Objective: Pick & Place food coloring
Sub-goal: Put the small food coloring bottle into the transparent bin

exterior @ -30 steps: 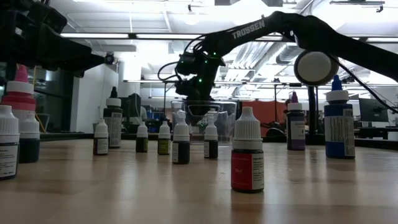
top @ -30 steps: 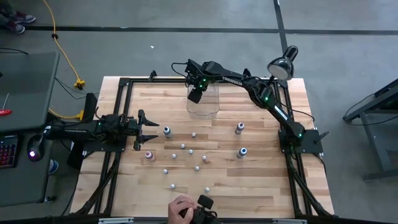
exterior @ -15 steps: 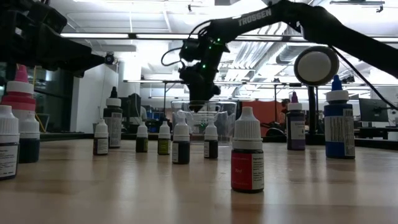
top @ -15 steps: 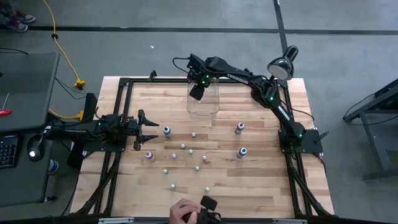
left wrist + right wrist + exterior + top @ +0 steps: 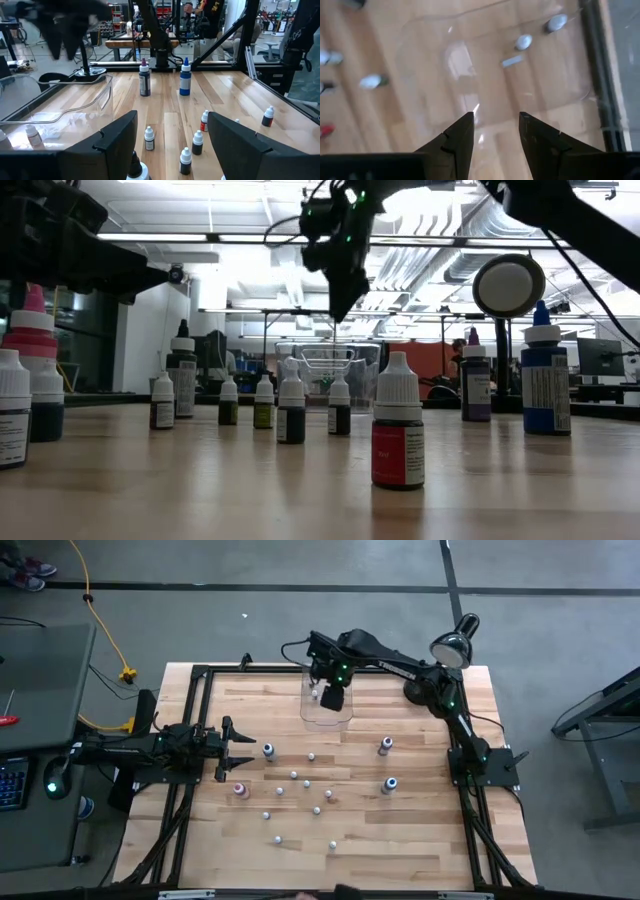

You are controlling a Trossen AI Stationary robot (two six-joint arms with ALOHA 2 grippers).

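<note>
two bottles in the bin; thirteen on the table.

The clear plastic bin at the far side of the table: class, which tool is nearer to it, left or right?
Right. The right tool hangs directly above the clear plastic bin, empty and open. The left tool waits low at the table's left side, well short of the bin.

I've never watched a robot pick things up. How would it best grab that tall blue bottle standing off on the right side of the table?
Probably from straight above, fingers closing across the round body of the blue bottle just under its white cap. It stands upright with open wood all around, so nothing blocks a downward approach.
</note>
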